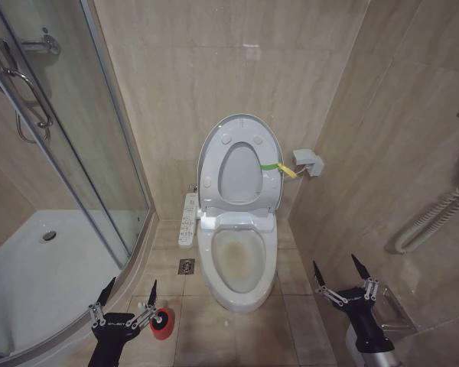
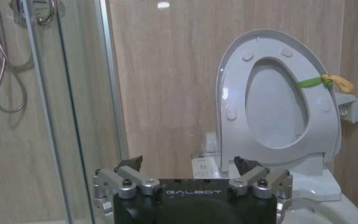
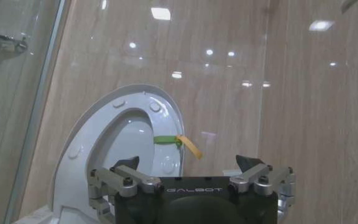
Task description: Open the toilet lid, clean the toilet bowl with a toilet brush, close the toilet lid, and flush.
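The toilet lid (image 1: 212, 149) stands raised against the back wall, with the seat ring (image 1: 269, 183) folded up against it. A green band with a yellow tag (image 1: 280, 167) hangs on the ring. Below lies the toilet bowl (image 1: 237, 260), stained yellowish-brown inside. On the floor to the bowl's left the toilet brush (image 1: 160, 318) sits in its red cup holder (image 1: 165, 330). My left gripper (image 1: 131, 287) hovers open just beside the holder, holding nothing. Right of the bowl my right gripper (image 1: 335, 266) is open and empty. The lid (image 2: 229, 70) (image 3: 86, 135) faces both wrist cameras beyond the open left gripper (image 2: 188, 163) and right gripper (image 3: 188, 162).
A curved glass shower enclosure (image 1: 76, 153) and white shower tray (image 1: 38, 260) fill the left. A white control panel (image 1: 187, 218) sits beside the toilet, above a floor drain (image 1: 186, 265). A paper holder (image 1: 307, 161) and a white coiled cord (image 1: 436, 218) are on the right wall.
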